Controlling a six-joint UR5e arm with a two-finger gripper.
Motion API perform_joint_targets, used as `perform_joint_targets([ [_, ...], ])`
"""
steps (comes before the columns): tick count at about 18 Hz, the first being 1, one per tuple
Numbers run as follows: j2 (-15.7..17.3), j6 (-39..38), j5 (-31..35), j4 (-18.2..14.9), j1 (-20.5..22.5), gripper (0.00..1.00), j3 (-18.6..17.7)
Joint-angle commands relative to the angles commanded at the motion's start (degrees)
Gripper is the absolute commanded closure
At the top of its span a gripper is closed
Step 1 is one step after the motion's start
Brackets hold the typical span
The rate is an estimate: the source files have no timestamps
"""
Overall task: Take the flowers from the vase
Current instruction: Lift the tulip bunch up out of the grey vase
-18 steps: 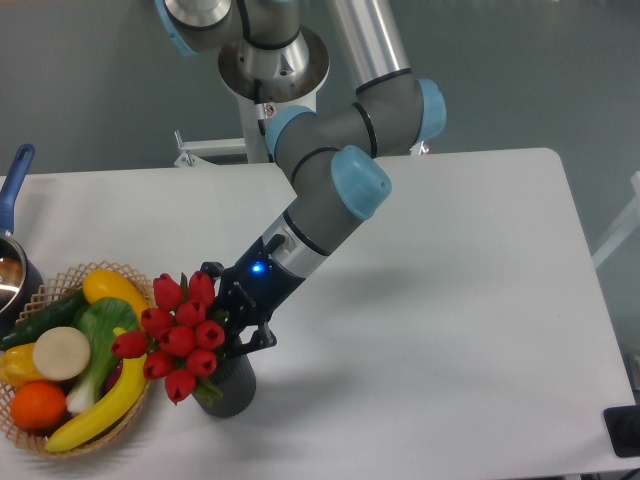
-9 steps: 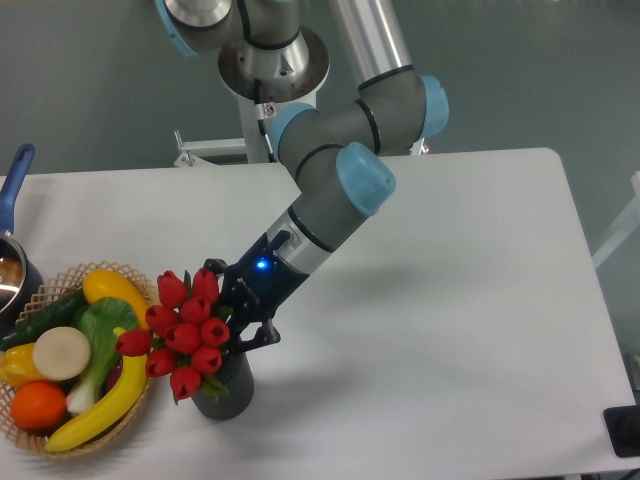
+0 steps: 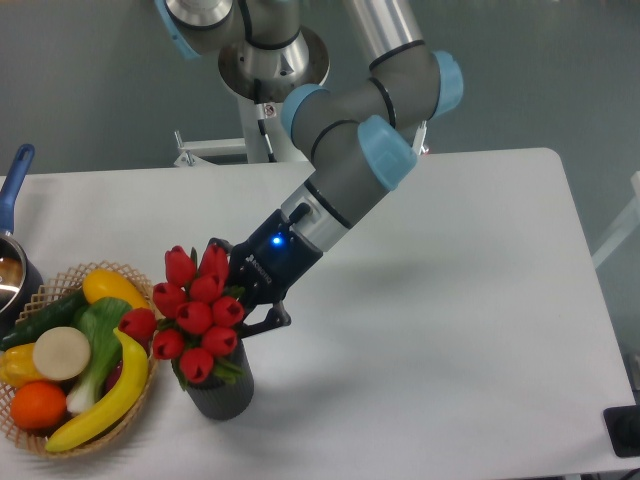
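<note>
The flowers (image 3: 196, 315), a bunch of red tulip buds with green leaves, stand tilted above the vase (image 3: 222, 392), a small dark grey pot near the table's front left. Their stems still reach down into the pot's mouth. My gripper (image 3: 240, 305) comes in from the upper right and is shut on the flowers just behind the buds. Its fingertips are mostly hidden by the bunch.
A woven basket (image 3: 62, 435) of plastic fruit and vegetables sits directly left of the vase, its edge below the outer buds. A dark saucepan with a blue handle (image 3: 14, 187) is at the left edge. The arm crosses the table's middle.
The gripper has risen and shifted slightly right with the flowers, lifting the bunch higher out of the vase. The vase has stayed in place.
</note>
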Motion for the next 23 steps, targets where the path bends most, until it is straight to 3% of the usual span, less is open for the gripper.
perform_joint_targets([
  [12, 0.6, -8.3, -2.6, 0.1, 1.8, 0.61, 6.7],
  [16, 0.9, -10.0, -6.6, 0.0, 2.5, 0.61, 6.9],
  [23, 3.0, -16.0, -6.6, 0.0, 2.5, 0.61, 6.9],
])
